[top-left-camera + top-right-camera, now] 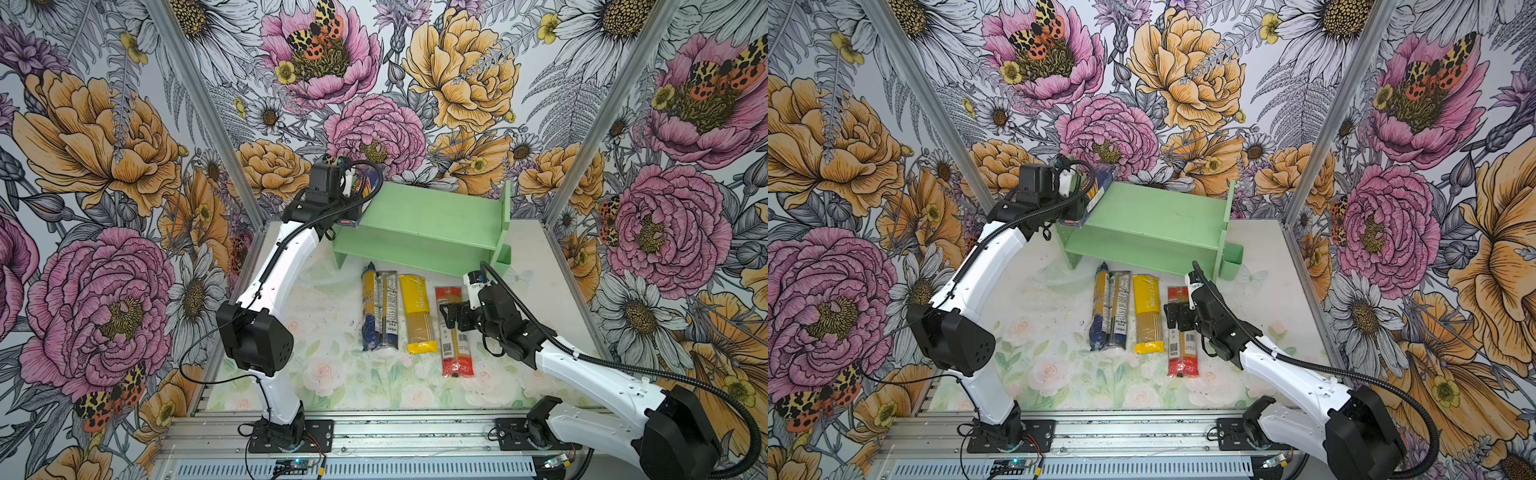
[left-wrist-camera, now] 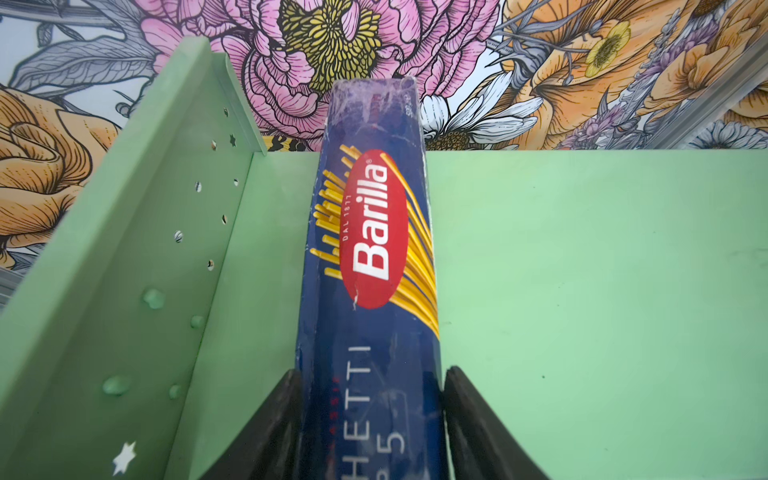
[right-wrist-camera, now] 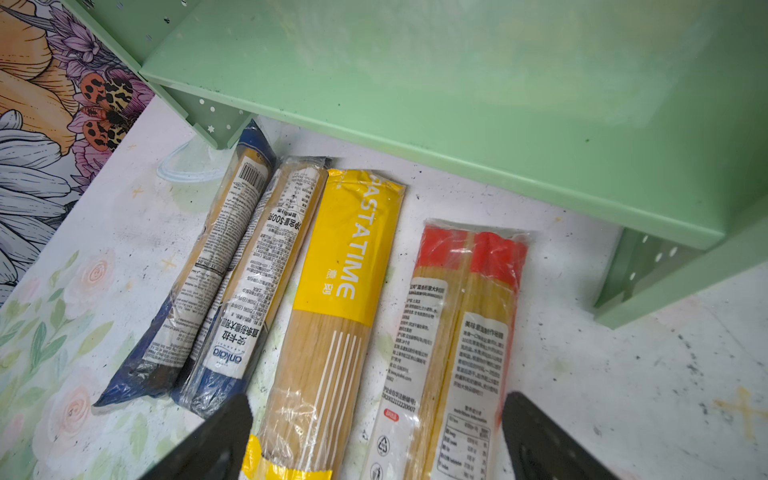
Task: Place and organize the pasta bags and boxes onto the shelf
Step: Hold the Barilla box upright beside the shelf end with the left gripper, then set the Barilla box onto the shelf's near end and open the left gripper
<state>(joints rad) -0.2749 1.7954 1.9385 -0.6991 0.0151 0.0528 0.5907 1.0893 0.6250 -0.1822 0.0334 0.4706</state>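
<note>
The dark blue Barilla box (image 2: pixel 374 232) lies front to back across the left end of the mint-green shelf (image 1: pixel 432 208) top, its far end sticking out past the back edge (image 1: pixel 370 180). My left gripper (image 2: pixel 372 415) straddles its near end, open. One finger is against the box and a thin gap shows at the other. Two navy-ended bags (image 3: pixel 199 282) (image 3: pixel 257 282), a yellow bag (image 3: pixel 345 266) and a red-ended clear bag (image 3: pixel 461 316) lie side by side on the table before the shelf. My right gripper (image 1: pixel 451 320) hovers open above the red-ended bag, holding nothing.
A small green bin (image 1: pixel 1232 262) hangs on the shelf's right side panel. Floral walls with metal posts close in the table on three sides. An aluminium rail (image 1: pixel 374 432) carrying both arm bases runs along the front edge.
</note>
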